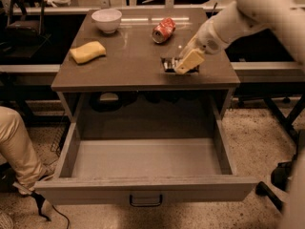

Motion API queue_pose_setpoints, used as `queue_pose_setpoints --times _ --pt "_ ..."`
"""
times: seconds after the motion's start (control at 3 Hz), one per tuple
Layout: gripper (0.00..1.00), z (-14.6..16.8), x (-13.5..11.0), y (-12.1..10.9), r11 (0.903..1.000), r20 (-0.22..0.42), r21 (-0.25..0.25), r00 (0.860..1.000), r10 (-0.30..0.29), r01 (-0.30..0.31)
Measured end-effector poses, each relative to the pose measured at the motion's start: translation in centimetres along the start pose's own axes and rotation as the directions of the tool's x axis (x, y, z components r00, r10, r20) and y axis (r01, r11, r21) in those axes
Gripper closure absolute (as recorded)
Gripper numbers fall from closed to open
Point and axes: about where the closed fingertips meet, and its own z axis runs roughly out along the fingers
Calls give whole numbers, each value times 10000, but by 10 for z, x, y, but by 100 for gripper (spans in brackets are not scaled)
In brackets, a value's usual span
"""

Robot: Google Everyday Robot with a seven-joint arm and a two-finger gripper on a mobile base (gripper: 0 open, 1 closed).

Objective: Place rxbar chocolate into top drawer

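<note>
The rxbar chocolate [169, 64], a small black-wrapped bar, is at the front right of the tabletop, its middle hidden by my gripper. My gripper [187, 64] points down from the right and is shut on the bar, holding it at or just above the table surface. The top drawer [145, 189] is pulled fully out below the table, its grey inside showing nothing in it, with a small dark handle [145, 201] on the front panel.
On the table [124, 75] lie a crushed red soda can [163, 30], a yellow sponge [87, 52] and a white bowl [106, 20]. A person's leg [16, 149] is at the left. A chair base [281, 175] stands at the right.
</note>
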Motion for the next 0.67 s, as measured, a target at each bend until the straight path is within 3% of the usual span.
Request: queue_pose_setpoints --times 0.33,0.67 --pt "100 -92 5 40 9917 797 1282 9965 -232 129" --pt "100 -114 11 70 9934 958 1142 9952 -223 113"
